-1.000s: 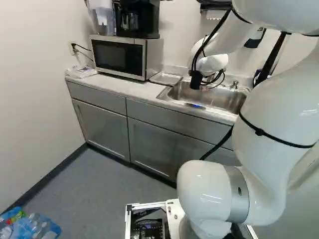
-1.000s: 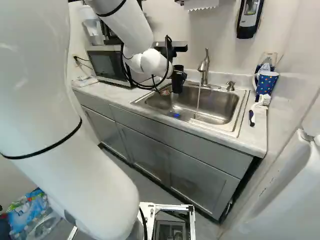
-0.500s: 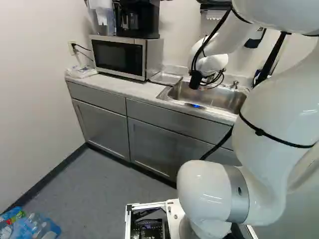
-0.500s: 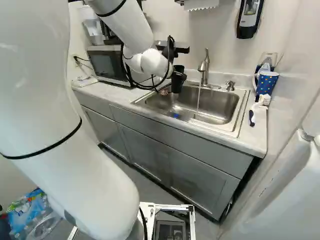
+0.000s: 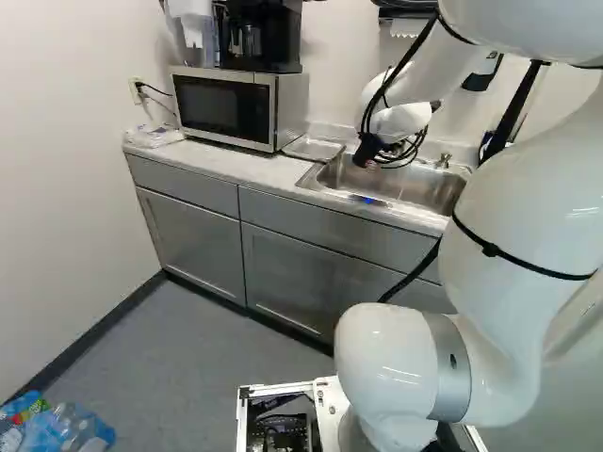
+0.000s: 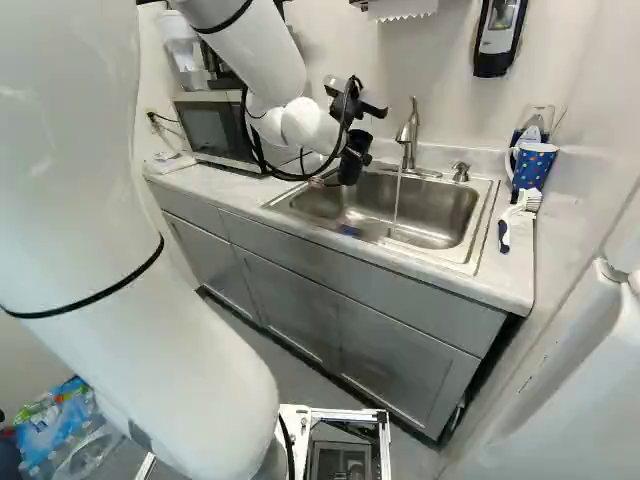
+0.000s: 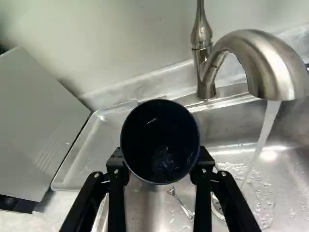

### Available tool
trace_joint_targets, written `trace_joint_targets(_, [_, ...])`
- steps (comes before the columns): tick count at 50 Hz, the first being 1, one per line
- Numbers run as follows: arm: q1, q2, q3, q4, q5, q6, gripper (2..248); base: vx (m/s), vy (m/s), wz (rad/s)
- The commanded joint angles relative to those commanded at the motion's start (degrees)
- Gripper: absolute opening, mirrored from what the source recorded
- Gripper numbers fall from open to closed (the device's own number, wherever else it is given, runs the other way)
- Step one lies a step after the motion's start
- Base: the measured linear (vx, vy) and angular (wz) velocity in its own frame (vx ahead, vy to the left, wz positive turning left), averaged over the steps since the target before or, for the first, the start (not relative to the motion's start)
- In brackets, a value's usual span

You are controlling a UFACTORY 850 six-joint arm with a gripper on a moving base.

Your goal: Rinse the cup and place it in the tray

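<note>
Big steel sink (image 7: 217,121) first, shallow tray (image 7: 84,150) beside it. The cup (image 7: 159,140) is super dark, almost black, round-mouthed, a bit shiny inside, tipped slightly above the sink. Gripper (image 6: 354,152) has its fingers (image 7: 116,198) spread cup-wide, pinching both sides.

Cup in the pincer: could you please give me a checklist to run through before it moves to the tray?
- Cup gripped between both fingers of the pincer: ok.
- Cup clear of the water stream: ok, the stream falls to one side of it.
- Water shut off: not ok, it is running from the faucet.
- Cup rinsed inside: cannot tell, its interior is too dark.
- Tray in place beside the sink: ok.
</note>
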Motion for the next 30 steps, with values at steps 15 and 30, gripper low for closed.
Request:
trace_joint_targets(15, [0.0, 0.0, 0.0, 0.0, 0.0, 8.9, 126, 0.0, 0.0, 0.0])
trace_joint_targets(30, [0.0, 0.0, 0.0, 0.0, 0.0, 18.0, 126, 0.0, 0.0, 0.0])
